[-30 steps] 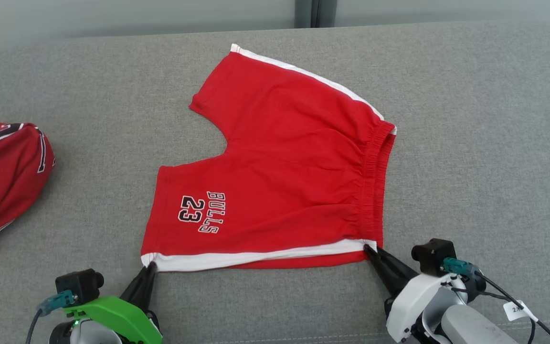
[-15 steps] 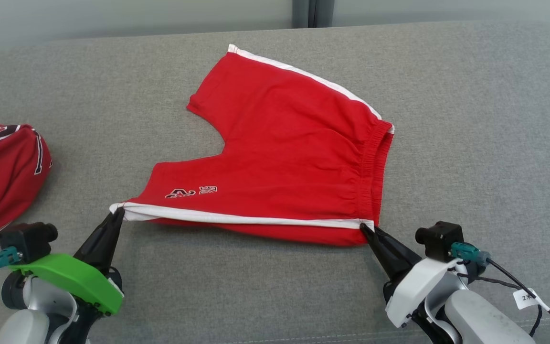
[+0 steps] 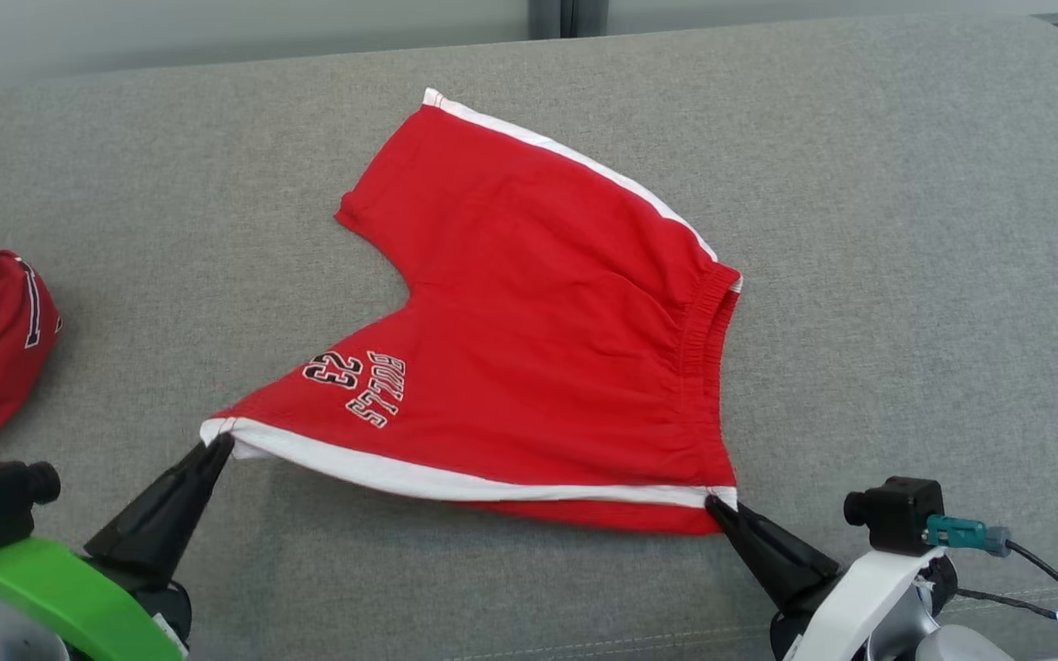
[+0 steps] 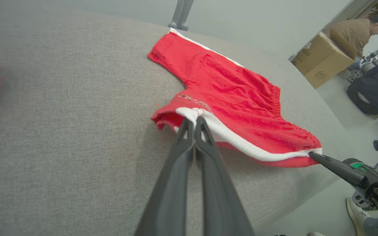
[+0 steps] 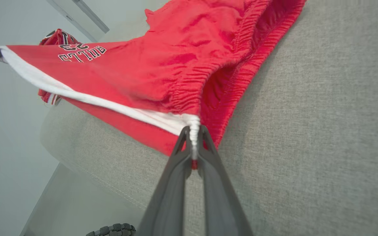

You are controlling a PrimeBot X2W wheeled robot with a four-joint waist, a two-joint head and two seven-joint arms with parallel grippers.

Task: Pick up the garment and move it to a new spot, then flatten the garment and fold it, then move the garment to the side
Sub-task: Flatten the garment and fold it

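- Red shorts (image 3: 547, 340) are lying mid-cushion on the grey sofa (image 3: 906, 275), their near white-striped edge rising off it.
- Left gripper (image 3: 221, 442) is pinching the hem corner and right gripper (image 3: 714, 503) the waistband corner, both clamped on cloth.
- Risk: with the stripe pulling taut, either thin corner pinch could slip and drop the edge.
- A second ago this leg was lying flat; now it is lifting and stretching leftward.

Grey woven upholstered surface (image 3: 906, 229), rounded far corners, stitched seam along near edge. Pale wall (image 3: 217, 23) behind, dark vertical strip (image 3: 566, 14) mid-wall. Pale floor (image 4: 338, 101) off to side; cardboard box (image 4: 320, 62) there, person in tan top (image 4: 356, 31) bent beside it. Soft, even light.
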